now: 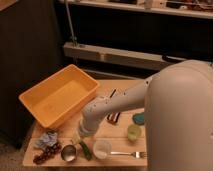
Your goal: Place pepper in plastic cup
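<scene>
Hovering just above the pepper, the gripper stands partly open, apparently holding nothing; the grasp is pending, needing descent and closure before the plastic cup.

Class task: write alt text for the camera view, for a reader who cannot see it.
A white robot arm reaches down to a wooden table, its gripper low beside a dark green pepper lying between a metal cup and a white cup. A light-green plastic cup stands farther right, a yellow bin behind.
</scene>
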### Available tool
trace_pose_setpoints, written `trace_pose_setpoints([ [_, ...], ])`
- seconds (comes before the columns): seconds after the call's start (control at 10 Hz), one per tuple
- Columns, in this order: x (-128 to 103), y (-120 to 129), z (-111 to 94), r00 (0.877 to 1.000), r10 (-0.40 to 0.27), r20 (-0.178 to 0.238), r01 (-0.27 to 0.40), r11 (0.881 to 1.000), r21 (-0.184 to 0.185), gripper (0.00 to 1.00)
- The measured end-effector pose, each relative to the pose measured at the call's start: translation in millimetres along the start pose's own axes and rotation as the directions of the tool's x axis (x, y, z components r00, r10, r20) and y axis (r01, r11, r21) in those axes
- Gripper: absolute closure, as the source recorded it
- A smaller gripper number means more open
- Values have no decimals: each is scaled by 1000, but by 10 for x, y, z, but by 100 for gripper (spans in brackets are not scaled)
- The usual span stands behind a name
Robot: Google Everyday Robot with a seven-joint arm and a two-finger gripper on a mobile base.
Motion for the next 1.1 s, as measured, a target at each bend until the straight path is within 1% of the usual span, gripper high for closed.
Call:
trace_pose_setpoints([
  [0.3, -33, -3, 39, 1000, 19, -5, -19, 1000, -2, 35],
  [0.6, -46, -34, 93, 999, 38, -7, -38, 999, -20, 35],
  [0.8, -67, -18, 135, 999, 38, -14, -38, 999, -26, 35],
  [1.1, -98, 5, 145, 999, 28, -25, -29, 999, -25, 35],
])
